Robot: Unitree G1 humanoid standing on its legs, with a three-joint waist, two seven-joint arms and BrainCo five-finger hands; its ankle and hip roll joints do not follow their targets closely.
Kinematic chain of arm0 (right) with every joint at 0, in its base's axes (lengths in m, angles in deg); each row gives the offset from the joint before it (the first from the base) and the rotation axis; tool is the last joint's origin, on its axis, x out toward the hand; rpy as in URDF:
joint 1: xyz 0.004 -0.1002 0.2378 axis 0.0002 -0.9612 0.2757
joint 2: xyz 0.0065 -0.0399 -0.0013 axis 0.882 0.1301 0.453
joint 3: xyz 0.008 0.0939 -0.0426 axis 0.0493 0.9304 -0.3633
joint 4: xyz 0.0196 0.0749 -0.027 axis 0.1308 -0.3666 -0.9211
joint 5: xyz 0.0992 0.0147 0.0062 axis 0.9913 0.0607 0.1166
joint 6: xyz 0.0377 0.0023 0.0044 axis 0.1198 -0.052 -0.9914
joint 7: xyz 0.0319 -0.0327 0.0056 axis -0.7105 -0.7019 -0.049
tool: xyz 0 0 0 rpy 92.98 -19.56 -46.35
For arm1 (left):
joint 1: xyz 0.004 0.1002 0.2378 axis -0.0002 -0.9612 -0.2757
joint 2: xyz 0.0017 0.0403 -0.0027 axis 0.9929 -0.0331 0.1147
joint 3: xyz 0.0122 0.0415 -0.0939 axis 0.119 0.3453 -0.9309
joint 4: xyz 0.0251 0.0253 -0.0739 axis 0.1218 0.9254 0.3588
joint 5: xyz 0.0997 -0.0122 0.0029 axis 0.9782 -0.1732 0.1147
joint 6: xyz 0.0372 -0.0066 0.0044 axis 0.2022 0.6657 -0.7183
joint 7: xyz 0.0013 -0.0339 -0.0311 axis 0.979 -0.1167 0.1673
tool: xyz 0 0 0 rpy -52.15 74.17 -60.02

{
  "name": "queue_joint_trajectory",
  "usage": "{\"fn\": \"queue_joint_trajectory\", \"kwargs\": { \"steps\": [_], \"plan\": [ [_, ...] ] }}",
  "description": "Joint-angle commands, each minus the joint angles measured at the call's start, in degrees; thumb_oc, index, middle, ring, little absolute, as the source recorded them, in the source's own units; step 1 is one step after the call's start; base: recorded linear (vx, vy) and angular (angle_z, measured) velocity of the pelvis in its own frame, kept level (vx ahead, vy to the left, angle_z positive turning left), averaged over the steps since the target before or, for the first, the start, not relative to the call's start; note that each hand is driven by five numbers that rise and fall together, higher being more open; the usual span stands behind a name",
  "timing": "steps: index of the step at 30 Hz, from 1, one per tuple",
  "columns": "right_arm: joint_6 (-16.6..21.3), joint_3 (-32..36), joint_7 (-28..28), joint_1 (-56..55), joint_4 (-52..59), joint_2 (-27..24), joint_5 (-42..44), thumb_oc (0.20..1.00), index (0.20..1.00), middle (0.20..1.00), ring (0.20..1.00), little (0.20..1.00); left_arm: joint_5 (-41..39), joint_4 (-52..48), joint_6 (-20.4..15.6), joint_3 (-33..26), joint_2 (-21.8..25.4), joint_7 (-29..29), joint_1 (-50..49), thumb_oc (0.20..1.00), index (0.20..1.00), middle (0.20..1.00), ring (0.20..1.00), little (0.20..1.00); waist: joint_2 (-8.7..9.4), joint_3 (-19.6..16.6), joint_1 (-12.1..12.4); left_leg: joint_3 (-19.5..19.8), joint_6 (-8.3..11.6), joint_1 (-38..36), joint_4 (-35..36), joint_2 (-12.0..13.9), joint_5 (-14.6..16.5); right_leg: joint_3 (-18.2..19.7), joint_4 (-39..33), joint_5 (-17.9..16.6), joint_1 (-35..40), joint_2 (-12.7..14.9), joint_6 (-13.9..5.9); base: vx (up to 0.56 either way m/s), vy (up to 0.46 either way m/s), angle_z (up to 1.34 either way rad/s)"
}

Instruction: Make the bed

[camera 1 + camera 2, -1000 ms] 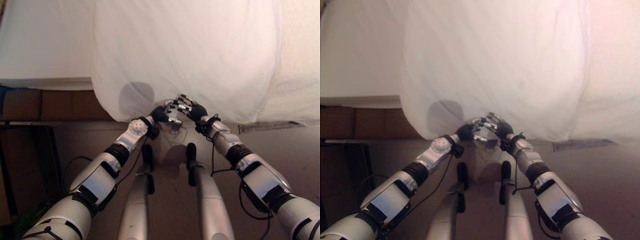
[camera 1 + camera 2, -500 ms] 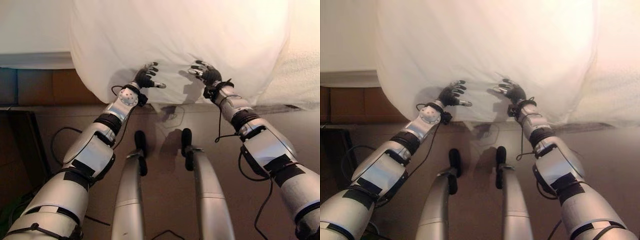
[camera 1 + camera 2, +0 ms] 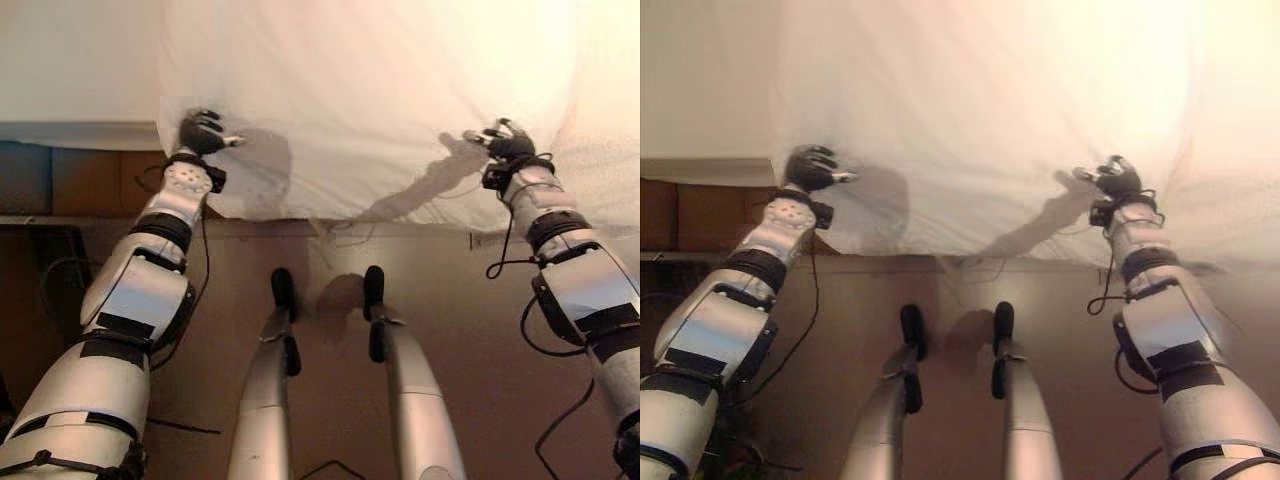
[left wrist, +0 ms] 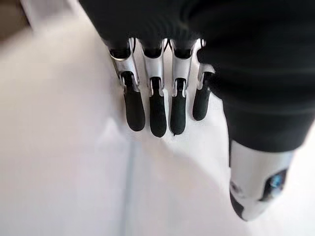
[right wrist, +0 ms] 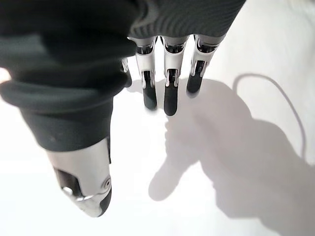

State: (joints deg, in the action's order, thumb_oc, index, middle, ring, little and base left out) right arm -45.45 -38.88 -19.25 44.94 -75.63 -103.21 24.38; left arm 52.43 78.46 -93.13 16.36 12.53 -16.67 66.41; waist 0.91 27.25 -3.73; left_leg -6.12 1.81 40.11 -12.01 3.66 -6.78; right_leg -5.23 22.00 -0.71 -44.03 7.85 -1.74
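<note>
White cloth bedding (image 3: pixel 380 90) is spread over the bed, its near edge draped down the side facing the robot and ending just above the brown floor (image 3: pixel 330 400). Further to the left a white mattress edge (image 3: pixel 70 128) is seen beyond the draped cloth, with a brown wooden bed frame (image 3: pixel 60 180) under it. The left hand (image 3: pixel 200 132) is laid against the cloth at its left corner, near where the draped edge meets the mattress — in the left wrist view its fingers (image 4: pixel 157 110) are seen nearly straight and side by side, dark tips resting on smooth white fabric with the thumb apart, so the hand is open and nothing is pinched. The right hand (image 3: pixel 508 145) is raised to the cloth well apart from the left, towards the right side of the draped edge; in the right wrist view its fingers (image 5: pixel 170 96) are likewise extended over the white surface, the thumb held away — an open hand, with no fold gathered in it. Shadows of both hands are cast on the fabric beside them. The cloth between the two hands hangs mostly flat, with slight wrinkling along its lower hem.
</note>
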Motion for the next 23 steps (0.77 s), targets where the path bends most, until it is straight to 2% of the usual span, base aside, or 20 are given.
{"fn": "queue_joint_trajectory", "kwargs": {
  "steps": [1, 2, 3, 5, 8, 10, 14, 16, 18, 20, 23],
  "plan": [
    [1.5, 1.8, -2.4, -5.9, -2.6, -2.8, 1.5, 1.0, 1.0, 1.0, 1.0, 1.0, -3.8, 4.1, 0.0, -4.1, 1.1, 3.7, -5.0, 1.0, 1.0, 1.0, 1.0, 1.0, -1.32, -4.7, 0.7, 1.2, 6.24, -3.6, 3.6, 1.4, 0.1, 2.4, -9.9, -4.7, 4.8, 2.6, -6.71, 0.07, 0.0, -0.02],
    [1.6, 4.0, -2.3, -9.2, -2.4, -3.2, 2.4, 1.0, 1.0, 1.0, 1.0, 1.0, -4.2, 3.0, -0.6, -5.7, 0.3, 3.7, -8.6, 1.0, 1.0, 1.0, 1.0, 1.0, -1.74, -5.2, 0.7, 0.9, 6.12, -5.9, 6.3, 1.3, -0.6, 2.4, -11.9, -5.6, 6.8, 2.7, -7.03, 0.04, -0.001, -0.04],
    [1.6, 4.1, -2.3, -9.5, -2.3, -3.2, 2.3, 1.0, 1.0, 1.0, 1.0, 1.0, -4.2, 2.9, -0.6, -5.6, 0.2, 3.7, -8.9, 1.0, 1.0, 1.0, 1.0, 1.0, -1.74, -5.1, 0.8, 0.9, 6.12, -6.4, 6.8, 1.3, -0.8, 2.4, -12.3, -5.7, 7.3, 2.6, -7.04, 0.09, -0.018, -0.07],
    [1.8, 8.3, -1.9, -16.6, -2.7, -1.8, 2.8, 1.0, 1.0, 1.0, 1.0, 1.0, -4.1, 1.8, -2.2, -7.9, -0.8, 2.3, -15.8, 1.0, 1.0, 1.0, 1.0, 1.0, -1.39, -6.3, 0.8, 0.4, 6.06, -11.4, 11.9, 1.6, -2.3, 2.3, -17.3, -7.7, 12.1, 2.7, -7.45, 0.11, -0.022, -0.09],
    [2.6, 11.8, -0.6, -25.7, -2.6, 2.3, 2.6, 1.0, 1.0, 1.0, 1.0, 1.0, -3.8, 0.7, -3.6, -9.8, -3.9, -0.9, -25.5, 1.0, 1.0, 1.0, 1.0, 1.0, -0.78, -8.4, 1.1, 0.0, 5.94, -17.0, 16.9, 2.1, -3.5, 2.2, -21.1, -9.1, 16.9, 2.4, -7.94, 0.12, -0.009, -0.12],
    [3.0, 12.1, 1.5, -31.1, -1.8, 4.3, 0.5, 1.0, 1.0, 1.0, 1.0, 1.0, -2.1, 0.0, -4.1, -9.2, -5.9, -3.9, -30.8, 1.0, 1.0, 1.0, 1.0, 1.0, -0.73, -9.7, 1.4, 0.1, 5.97, -19.5, 17.0, 2.3, -3.0, 2.1, -22.0, -9.2, 19.9, 2.3, -7.9, 0.12, -0.004, -0.14],
    [4.7, 14.5, 3.1, -40.6, 0.4, 8.9, -2.0, 1.0, 1.0, 1.0, 1.0, 1.0, -2.8, 0.6, -3.7, -11.9, -11.2, -7.6, -40.3, 1.0, 1.0, 1.0, 1.0, 1.0, -0.91, -12.4, 1.4, 0.5, 5.6, -24.5, 17.0, 2.5, -2.2, 1.9, -23.5, -8.8, 25.8, 2.5, -8.09, 0.11, 0.009, -0.06],
    [5.2, 14.5, 3.8, -45.1, 1.1, 11.2, -5.3, 1.0, 1.0, 1.0, 1.0, 1.0, -5.4, 1.6, -2.7, -13.5, -14.8, -10.7, -44.6, 1.0, 1.0, 1.0, 1.0, 1.0, -1.26, -14.0, 1.4, 0.5, 5.39, -26.9, 17.0, 2.6, -1.6, 2.2, -24.6, -8.6, 28.8, 2.9, -8.04, 0.11, 0.046, 0.02],
    [5.4, 13.4, 4.1, -48.3, 1.7, 12.8, -9.5, 1.0, 1.0, 1.0, 1.0, 1.0, -4.5, 2.9, -1.9, -13.4, -17.2, -11.3, -47.0, 1.0, 1.0, 1.0, 1.0, 1.0, -1.69, -15.7, 1.1, 0.7, 5.25, -29.3, 17.0, 2.7, -1.3, 2.0, -24.4, -8.0, 31.0, 3.0, -8.03, 0.09, 0.051, -0.01],
    [5.4, 13.7, 4.0, -49.8, 1.7, 14.0, -9.7, 1.0, 1.0, 1.0, 1.0, 1.0, -5.0, 3.4, -1.3, -13.9, -17.9, -11.9, -48.2, 1.0, 1.0, 1.0, 1.0, 1.0, -1.85, -16.5, 1.0, 0.7, 5.06, -30.7, 17.0, 2.7, -1.0, 2.0, -24.1, -7.6, 32.1, 2.9, -7.89, 0.08, 0.035, 0.02],
    [4.3, 13.0, 6.1, -55.7, 0.2, 18.2, -13.5, 1.0, 1.0, 1.0, 1.0, 1.0, -1.0, 5.2, 0.5, -11.4, -22.2, -16.1, -52.7, 1.0, 1.0, 1.0, 1.0, 1.0, -2.12, -20.0, 0.5, 0.9, 4.76, -34.9, 17.0, 3.2, 0.3, 1.5, -24.1, -5.9, 36.5, 3.0, -7.77, 0.11, 0.034, 0.01]
  ]
}}
